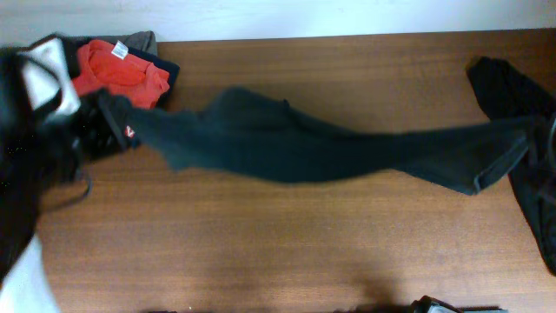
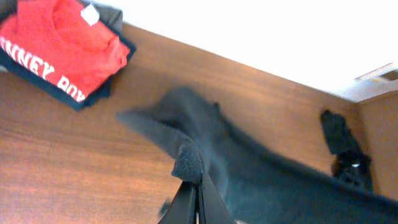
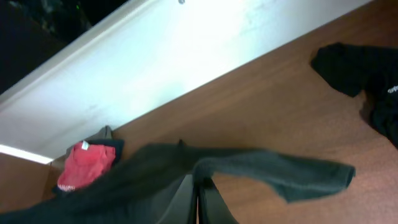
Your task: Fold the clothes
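Note:
A dark charcoal garment [image 1: 287, 143] hangs stretched in a long band above the wooden table [image 1: 261, 252], held at both ends. My left gripper [image 1: 127, 130] is shut on its left end; in the left wrist view the closed fingertips [image 2: 198, 186] pinch a bunched fold of the cloth [image 2: 249, 168]. At the right edge my right gripper [image 1: 535, 139] is shut on the other end. The right wrist view shows its closed tips [image 3: 198, 182] clamping the fabric [image 3: 261, 165], with a loose flap trailing to the right. No lettering shows on the garment.
A folded stack with a red shirt [image 1: 117, 74] on top sits at the back left corner, also visible as the red shirt [image 2: 59, 43]. A crumpled black garment [image 1: 508, 87] lies at the back right and runs down the right edge.

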Action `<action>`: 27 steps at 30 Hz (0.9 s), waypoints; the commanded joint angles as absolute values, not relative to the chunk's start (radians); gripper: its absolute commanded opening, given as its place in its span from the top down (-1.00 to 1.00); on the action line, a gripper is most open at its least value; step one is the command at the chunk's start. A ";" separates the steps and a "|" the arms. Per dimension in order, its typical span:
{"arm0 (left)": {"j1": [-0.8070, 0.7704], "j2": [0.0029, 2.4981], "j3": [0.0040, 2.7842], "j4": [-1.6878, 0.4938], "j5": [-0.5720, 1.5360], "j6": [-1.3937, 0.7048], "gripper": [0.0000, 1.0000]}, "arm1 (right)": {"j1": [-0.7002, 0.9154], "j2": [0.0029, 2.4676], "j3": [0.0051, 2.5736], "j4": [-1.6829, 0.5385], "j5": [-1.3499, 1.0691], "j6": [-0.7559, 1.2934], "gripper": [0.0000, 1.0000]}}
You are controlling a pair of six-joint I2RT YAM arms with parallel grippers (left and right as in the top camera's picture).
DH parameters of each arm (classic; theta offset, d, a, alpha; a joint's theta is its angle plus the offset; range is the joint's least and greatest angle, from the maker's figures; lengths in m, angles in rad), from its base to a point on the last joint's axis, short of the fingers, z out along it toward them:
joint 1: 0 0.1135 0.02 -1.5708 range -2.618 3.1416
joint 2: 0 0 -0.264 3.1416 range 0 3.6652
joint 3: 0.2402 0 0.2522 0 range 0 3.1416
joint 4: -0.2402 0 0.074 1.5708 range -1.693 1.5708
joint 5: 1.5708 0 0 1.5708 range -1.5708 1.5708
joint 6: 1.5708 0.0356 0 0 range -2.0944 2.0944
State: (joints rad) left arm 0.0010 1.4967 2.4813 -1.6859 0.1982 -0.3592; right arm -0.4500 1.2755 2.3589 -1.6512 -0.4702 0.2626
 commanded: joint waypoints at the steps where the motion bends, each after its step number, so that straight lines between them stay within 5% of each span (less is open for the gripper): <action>1: -0.005 1.437 2.486 -1.687 0.187 -0.364 0.98 | -0.443 1.272 2.362 -1.653 -0.459 0.270 0.92; 13: -0.005 1.629 2.485 -1.365 0.108 -0.365 0.99 | -0.443 1.472 2.362 -1.432 -0.463 0.304 0.92; 22: -0.004 1.972 2.505 -0.663 0.158 -0.411 0.99 | -0.405 1.714 2.362 -0.945 -0.640 0.451 0.92; 27: -0.003 1.942 2.666 -0.665 0.157 -0.385 0.99 | -0.435 1.700 2.453 -0.880 -0.701 0.496 0.92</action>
